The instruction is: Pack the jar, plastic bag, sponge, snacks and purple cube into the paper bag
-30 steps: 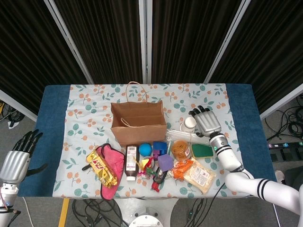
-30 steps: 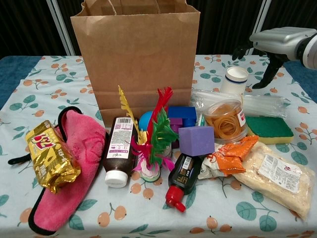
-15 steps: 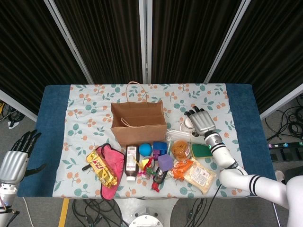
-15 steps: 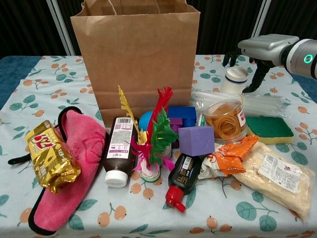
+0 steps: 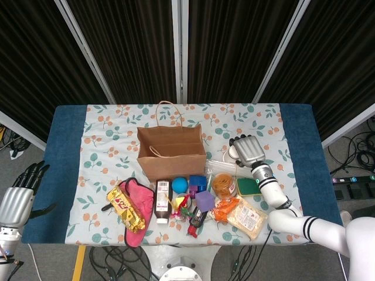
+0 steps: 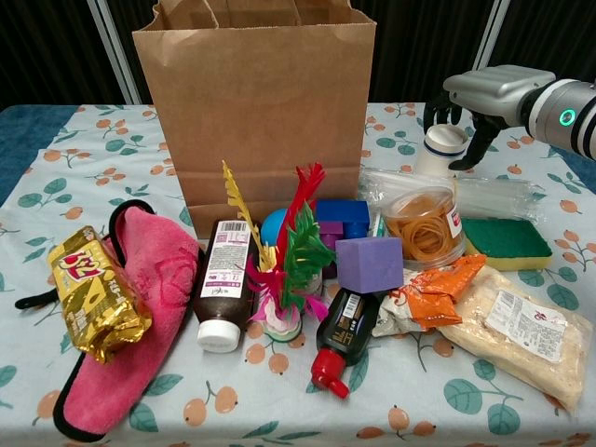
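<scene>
Dark curtains back a floral-clothed desk [image 5: 111,140] where the paper bag [image 6: 253,102] stands open and upright. To the bag's right stands the small white jar [image 6: 440,149], upright, its long axis vertical. Just to the right of it hovers the right hand [image 6: 482,93], fingers spread and curled down around the lid, seemingly not yet clamped and holding nothing. Far to the bag's left, off the desk edge, the left hand [image 5: 20,196] hangs empty with fingers apart, so the right is plainly nearer.
</scene>
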Tool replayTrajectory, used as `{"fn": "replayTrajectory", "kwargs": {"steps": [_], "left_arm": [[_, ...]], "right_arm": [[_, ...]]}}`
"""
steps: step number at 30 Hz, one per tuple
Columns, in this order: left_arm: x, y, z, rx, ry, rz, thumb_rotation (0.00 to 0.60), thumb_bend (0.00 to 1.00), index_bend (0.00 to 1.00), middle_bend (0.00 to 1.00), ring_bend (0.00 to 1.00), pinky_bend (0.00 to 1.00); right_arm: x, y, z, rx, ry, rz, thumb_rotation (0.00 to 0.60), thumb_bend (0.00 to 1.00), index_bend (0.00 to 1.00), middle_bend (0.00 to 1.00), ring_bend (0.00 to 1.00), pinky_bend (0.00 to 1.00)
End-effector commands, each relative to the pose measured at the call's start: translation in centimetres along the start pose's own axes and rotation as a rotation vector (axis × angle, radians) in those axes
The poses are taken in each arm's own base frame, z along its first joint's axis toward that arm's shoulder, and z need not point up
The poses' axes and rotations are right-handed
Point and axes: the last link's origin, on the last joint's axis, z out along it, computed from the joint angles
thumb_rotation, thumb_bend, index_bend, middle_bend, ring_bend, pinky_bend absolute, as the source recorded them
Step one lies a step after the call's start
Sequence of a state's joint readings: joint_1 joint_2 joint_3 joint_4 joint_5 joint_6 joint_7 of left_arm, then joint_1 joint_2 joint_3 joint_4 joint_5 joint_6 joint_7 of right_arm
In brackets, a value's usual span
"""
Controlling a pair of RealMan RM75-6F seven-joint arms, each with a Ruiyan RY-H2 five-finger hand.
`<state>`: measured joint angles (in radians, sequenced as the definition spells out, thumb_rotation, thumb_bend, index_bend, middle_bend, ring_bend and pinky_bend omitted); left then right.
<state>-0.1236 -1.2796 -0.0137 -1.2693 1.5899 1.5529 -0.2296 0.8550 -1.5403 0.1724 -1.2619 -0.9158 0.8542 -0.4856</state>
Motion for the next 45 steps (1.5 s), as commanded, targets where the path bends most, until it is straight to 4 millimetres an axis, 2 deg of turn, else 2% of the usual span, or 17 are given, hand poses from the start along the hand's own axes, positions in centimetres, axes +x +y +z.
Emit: {"fn": "replayTrajectory", "kwargs": {"steps": [1,4,8,11,15,18,21,27,32,38,45], "left_arm": [[0.0,0.0,0.0,0.001,-0.001,0.0,0.6,0.1,0.1,0.16,0.06,0.2],[0.0,0.0,0.0,0.0,-0.003,-0.002,0.6,0.1,0.1,0.16,0.06,0.2],[-0.2,0.2,0.0,-0.004,-0.007,-0.004,0.6,0.1,0.1,0.16,0.06,0.2],[-0.4,0.3,0.0,-0.008,-0.012,-0.006,0.6,0.1,0.1,0.16,0.06,0.2],[-0.4,0.4,0.1,-0.017,-0.014,-0.005,0.6,0.1,0.1,0.16,0.06,0.2],[-0.3,0.5,0.2,-0.022,-0.01,-0.004,0.6,0.1,0.1,0.16,0.06,0.2],[-0.3,0.6,0.1,-0.022,-0.008,-0.004,0.6,0.1,0.1,0.16,0.06,0.2],[-0.5,0.7,0.1,-0.024,-0.02,-0.005,0.6,0.1,0.1,0.16,0.06,0.2],[-0.6,0.7,0.1,-0.022,-0.018,-0.008,0.6,0.1,0.1,0.16,0.06,0.2],[-0.6,0.4,0.0,-0.011,-0.014,-0.013,0.6,0.1,0.1,0.16,0.06,0.2],[-0.3,0.0,0.0,-0.002,-0.004,-0.015,0.6,0.1,0.1,0.16,0.06,0.2]], "right_arm": [[0.0,0.3,-0.1,-0.005,0.018,0.004,0.6,0.19,0.5,0.43,0.37,0.48],[0.6,0.7,-0.5,-0.01,0.047,0.007,0.6,0.2,0.53,0.45,0.39,0.5],[2.8,1.4,-1.5,-0.012,0.128,0.013,0.6,0.21,0.54,0.46,0.4,0.51],[6.2,1.8,-2.9,-0.008,0.244,0.028,0.6,0.2,0.54,0.46,0.4,0.51],[12.3,1.7,-5.3,0.011,0.428,0.049,0.6,0.21,0.55,0.47,0.4,0.51],[16.2,1.1,-7.0,0.029,0.529,0.052,0.6,0.21,0.55,0.47,0.4,0.51],[19.0,0.0,-8.3,0.055,0.596,0.058,0.6,0.21,0.55,0.47,0.4,0.51],[22.3,-3.0,-9.4,0.127,0.66,0.081,0.6,0.21,0.55,0.47,0.4,0.51],[23.1,-6.1,-9.4,0.199,0.672,0.094,0.6,0.21,0.55,0.47,0.4,0.51],[20.3,-9.2,-8.3,0.259,0.568,0.092,0.6,0.18,0.55,0.47,0.4,0.51],[18.0,-10.6,-7.3,0.281,0.497,0.131,0.6,0.18,0.55,0.47,0.4,0.51]]}}
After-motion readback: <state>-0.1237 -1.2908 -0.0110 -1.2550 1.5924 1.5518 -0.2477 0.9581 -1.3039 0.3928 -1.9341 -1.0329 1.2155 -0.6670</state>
